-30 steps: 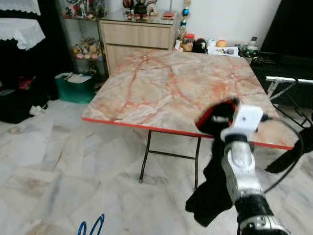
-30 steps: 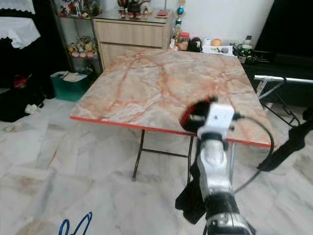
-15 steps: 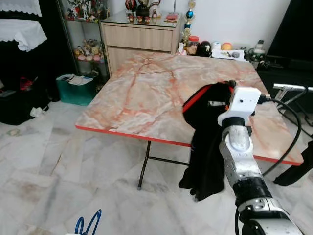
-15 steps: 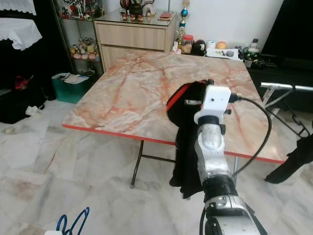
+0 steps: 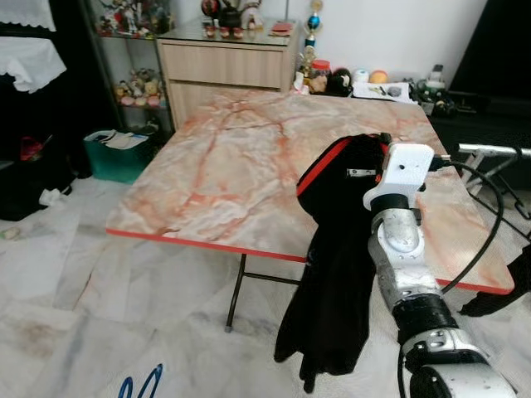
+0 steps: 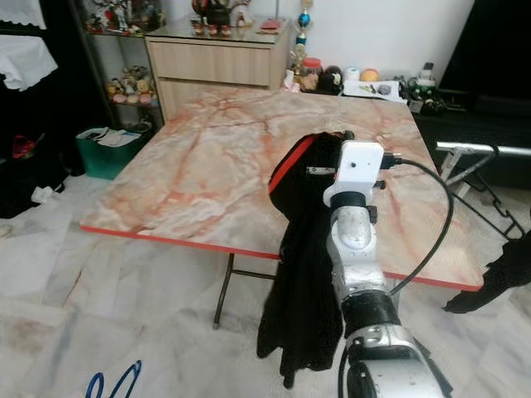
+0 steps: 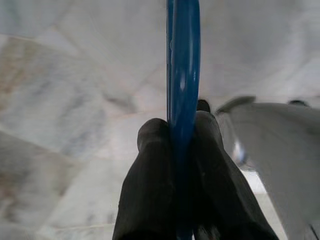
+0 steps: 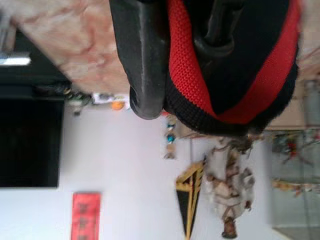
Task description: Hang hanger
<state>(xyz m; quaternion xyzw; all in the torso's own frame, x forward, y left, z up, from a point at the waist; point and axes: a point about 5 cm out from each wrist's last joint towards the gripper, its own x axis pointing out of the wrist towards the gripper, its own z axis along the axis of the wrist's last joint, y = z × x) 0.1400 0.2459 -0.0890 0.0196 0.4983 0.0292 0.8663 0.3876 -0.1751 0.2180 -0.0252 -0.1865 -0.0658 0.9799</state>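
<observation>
One black garment [image 5: 332,274] with red trim is hanging from the right gripper [image 8: 185,55], clamped, above the table [image 5: 232,166] edge. Left gripper [image 7: 177,135] is pinching one blue hanger [image 7: 182,75] low over the floor [image 5: 75,282].

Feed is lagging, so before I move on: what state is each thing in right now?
Black garment with red trim: lifted, hanging over the table edge.
Right pincer: shut on the garment's collar.
Blue hanger: held off the floor.
Left pincer: shut on the hanger.
Folding table: standing.
</observation>
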